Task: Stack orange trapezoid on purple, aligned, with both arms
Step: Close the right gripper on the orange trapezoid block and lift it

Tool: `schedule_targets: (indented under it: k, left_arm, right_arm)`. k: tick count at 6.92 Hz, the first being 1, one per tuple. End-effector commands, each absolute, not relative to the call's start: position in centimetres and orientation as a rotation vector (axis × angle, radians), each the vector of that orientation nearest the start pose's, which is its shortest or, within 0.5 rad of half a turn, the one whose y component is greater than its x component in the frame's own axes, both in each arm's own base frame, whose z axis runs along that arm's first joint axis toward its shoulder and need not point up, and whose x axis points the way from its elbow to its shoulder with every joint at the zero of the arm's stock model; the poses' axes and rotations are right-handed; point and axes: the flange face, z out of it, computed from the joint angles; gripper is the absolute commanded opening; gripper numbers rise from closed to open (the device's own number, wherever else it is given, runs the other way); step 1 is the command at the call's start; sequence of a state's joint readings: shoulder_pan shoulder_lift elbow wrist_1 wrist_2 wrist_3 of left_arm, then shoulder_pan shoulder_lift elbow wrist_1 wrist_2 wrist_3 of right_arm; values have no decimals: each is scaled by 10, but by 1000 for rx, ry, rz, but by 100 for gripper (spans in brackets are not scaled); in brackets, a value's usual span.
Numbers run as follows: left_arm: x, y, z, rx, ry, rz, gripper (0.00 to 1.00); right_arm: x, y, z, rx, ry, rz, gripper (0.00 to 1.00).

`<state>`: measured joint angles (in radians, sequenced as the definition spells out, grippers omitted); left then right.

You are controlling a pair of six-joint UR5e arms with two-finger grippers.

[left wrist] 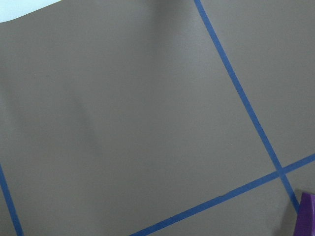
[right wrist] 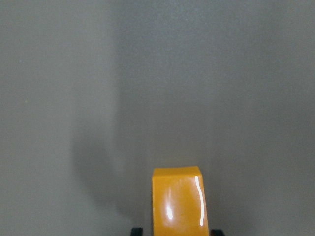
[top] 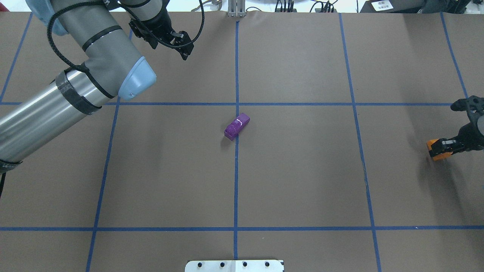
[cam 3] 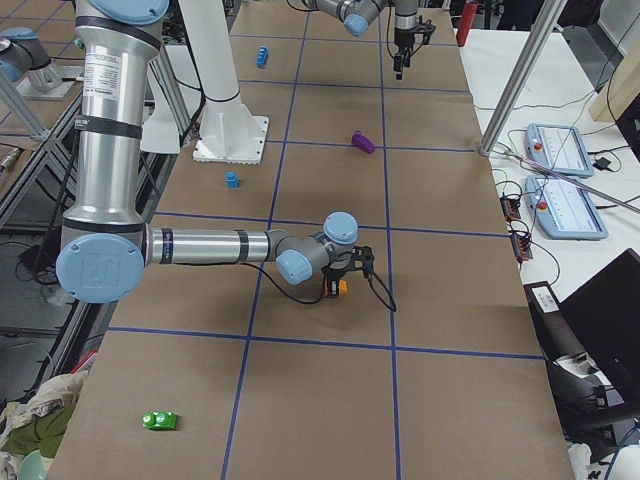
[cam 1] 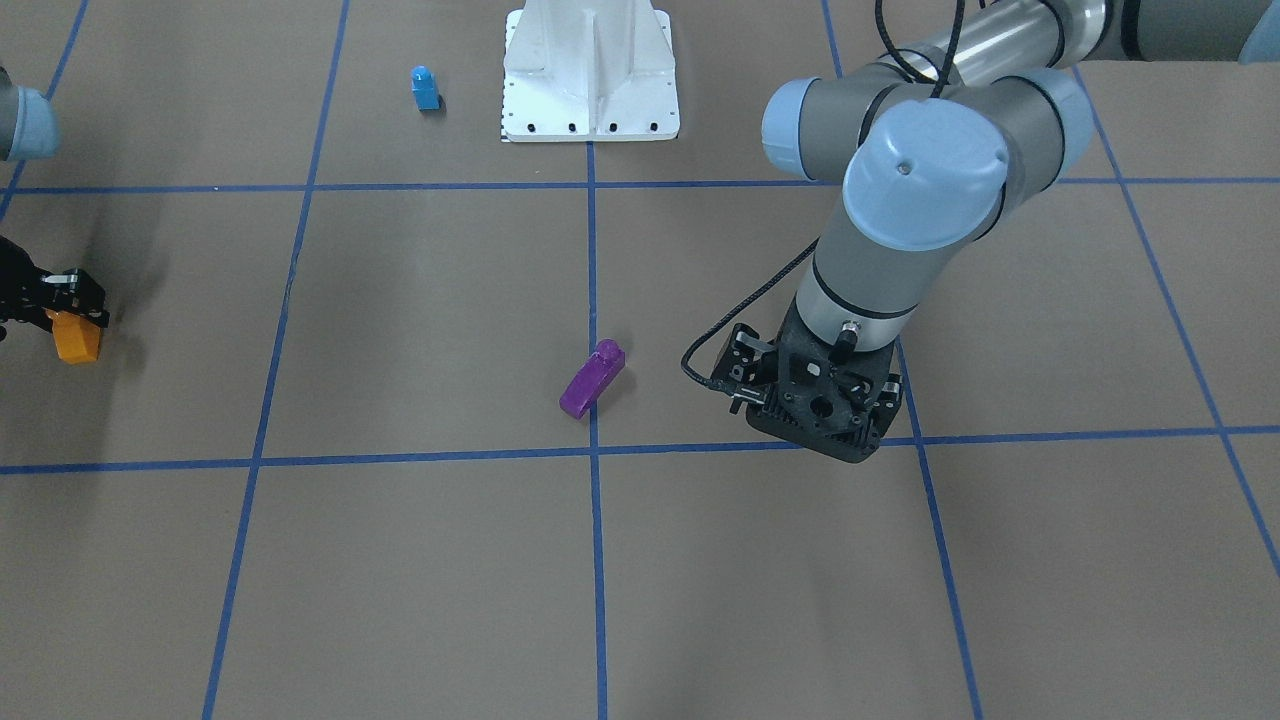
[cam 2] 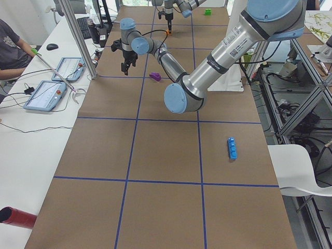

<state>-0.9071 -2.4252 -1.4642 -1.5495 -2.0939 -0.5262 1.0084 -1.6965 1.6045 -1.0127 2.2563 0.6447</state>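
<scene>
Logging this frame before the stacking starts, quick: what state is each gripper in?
Left gripper: looks open, holding nothing.
Right gripper: closing on the orange trapezoid.

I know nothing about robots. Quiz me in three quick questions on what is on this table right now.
1. True or false: the orange trapezoid already sits on the purple brick.
2. Where is the orange trapezoid? A: lying free at the table's centre. B: between the fingers of the right gripper, far to one side of the purple brick. C: on top of the white pedestal.
3. Fill in: the small one-stud brick standing near the white pedestal base is ____ in colour.

Key: 1 false; 2 B; 3 blue.
</scene>
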Motion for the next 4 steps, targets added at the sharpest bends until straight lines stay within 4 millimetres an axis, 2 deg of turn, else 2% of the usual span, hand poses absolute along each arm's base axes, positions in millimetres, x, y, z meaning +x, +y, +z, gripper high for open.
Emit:
schedule_targets:
  k: [1,2,3,4]
  left_arm:
    - [390,-634,173,307,817,320,100]
    - [388,-633,171,295,833,324,100]
    - [379,-637,169,293,830,311,100]
    - [369,-637,167,287,822,299,100]
  right_arm:
    - [-187,-427,644,-9,-807,-87,12]
    - [-186,-430,632,12,-820,-95,0]
    - [-173,-437,606,26,-860,-76,0]
    - [-151,-453,569,28,-904,-28,0]
